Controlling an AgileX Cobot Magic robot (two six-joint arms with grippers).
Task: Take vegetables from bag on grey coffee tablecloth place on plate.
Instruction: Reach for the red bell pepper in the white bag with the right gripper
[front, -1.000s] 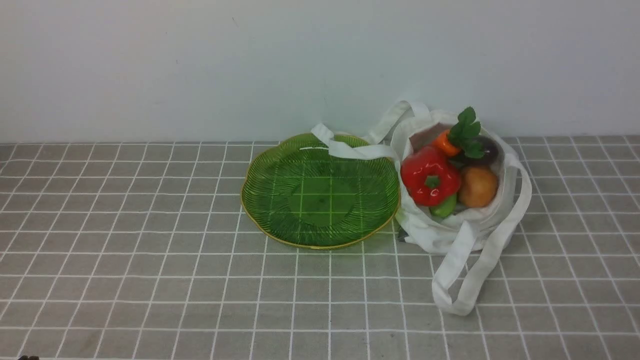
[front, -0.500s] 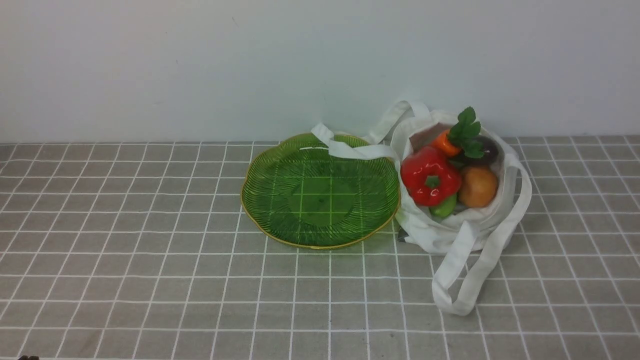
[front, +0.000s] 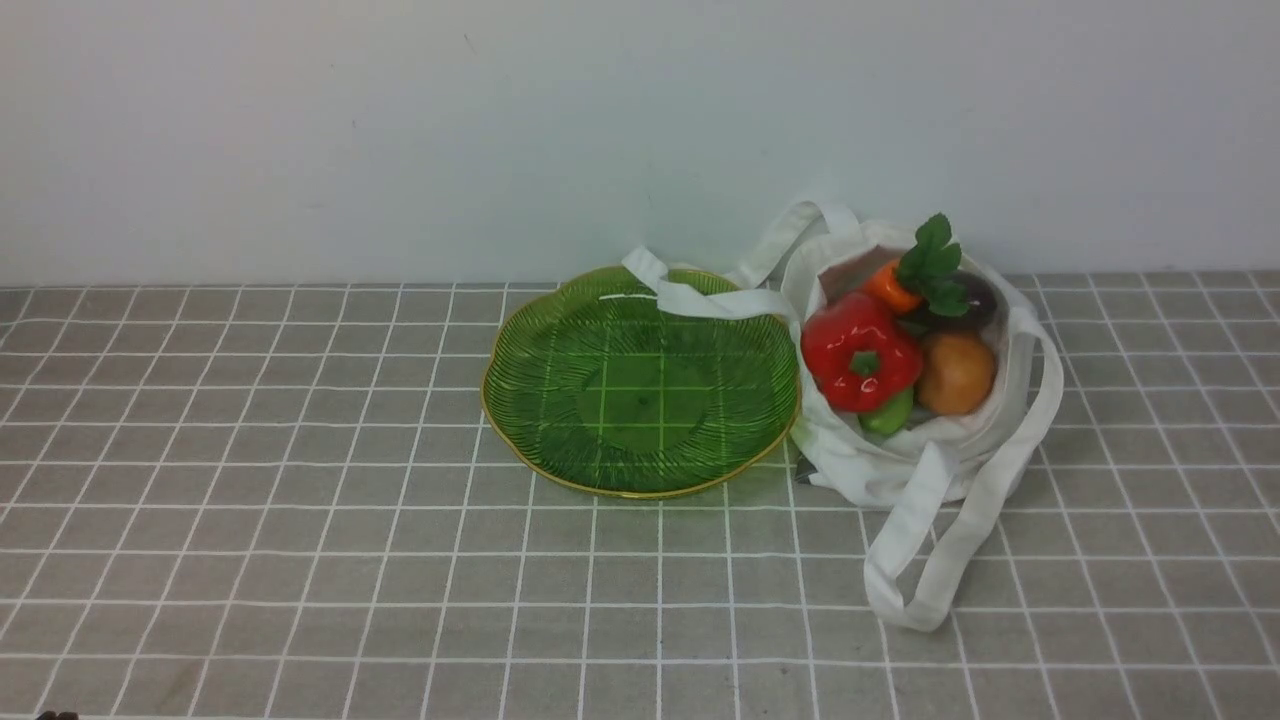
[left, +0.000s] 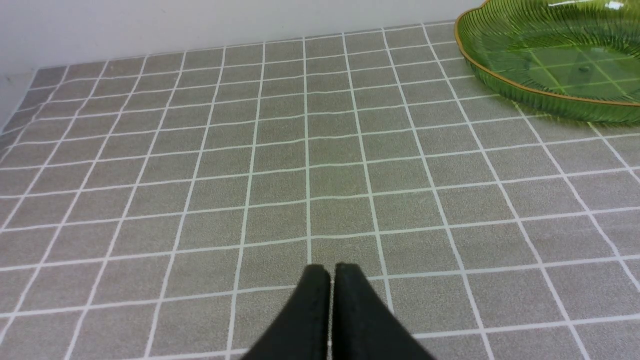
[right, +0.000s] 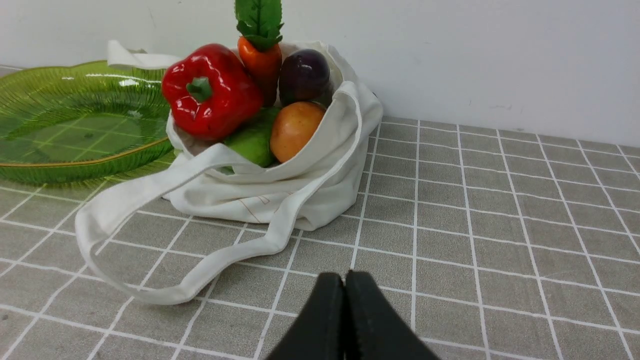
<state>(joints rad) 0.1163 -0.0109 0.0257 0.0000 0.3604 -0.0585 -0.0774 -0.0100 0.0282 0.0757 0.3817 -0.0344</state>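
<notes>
Right wrist view shows one black right end effector (right: 344, 280), its two tapered fingers pressed together on nothing, above the grey-brown tablecloth (right: 500, 225) with its grid of thin white lines, near the soft white cloth tote bag (right: 280, 195). The left end effector (left: 327, 272) is likewise one closed, empty black pair, well apart from the bag.

The bag has two long flat strap handles. One (front: 940, 560) loops out limp on the tabletop in front of the bag. The other (front: 700, 295) runs from the bag's left side over the far rim of the one round translucent green plate (front: 560, 400). The plate is finely ribbed and wavy-edged with a thin yellow-gold rim, and it lies bare against the bag's left side.

Five glossy toy vegetables (front: 870, 370) sit in the bag's open mouth, one of each. A green cucumber (front: 888, 413) is nearest. Behind it come a blocky red bell pepper (front: 860, 350) with green stem and a round tan-orange potato (front: 955, 372). An orange carrot (front: 893, 285) with leafy top and a dark purple eggplant (front: 970, 300) are at the bag's back.
</notes>
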